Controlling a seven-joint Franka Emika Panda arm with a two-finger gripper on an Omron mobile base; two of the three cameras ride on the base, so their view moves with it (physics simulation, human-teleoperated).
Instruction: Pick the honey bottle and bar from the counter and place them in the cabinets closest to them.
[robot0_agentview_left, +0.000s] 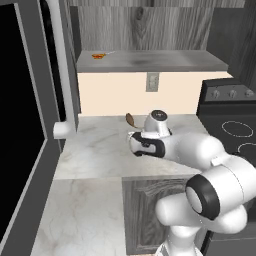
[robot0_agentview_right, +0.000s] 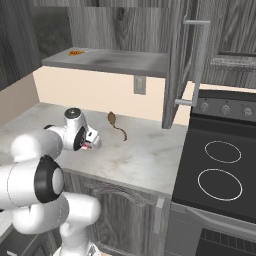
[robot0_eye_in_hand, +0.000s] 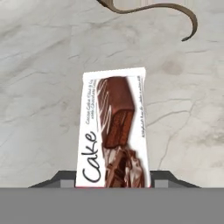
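- The surface (robot0_agentview_right: 145, 155) lies bare toward the stovetop (robot0_agentview_right: 220, 170).
- A brown tailed thing (robot0_agentview_right: 116, 123) lies just behind the arm.
- An open cabinet door (robot0_agentview_right: 181, 65) hangs above the surface's right end.

Hand (robot0_eye_in_hand: 113, 181) low, fingers closed, arm outstretched

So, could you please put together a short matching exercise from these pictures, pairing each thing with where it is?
Things:
1. bar
2. brown thing with a thin tail
3. small orange thing
4. stove

Places:
A. on the shelf of the wall cabinet
B. between the fingers of the gripper
C. to the right of the counter
D. lying loose on the counter

Pairs: 1-B, 2-D, 3-A, 4-C
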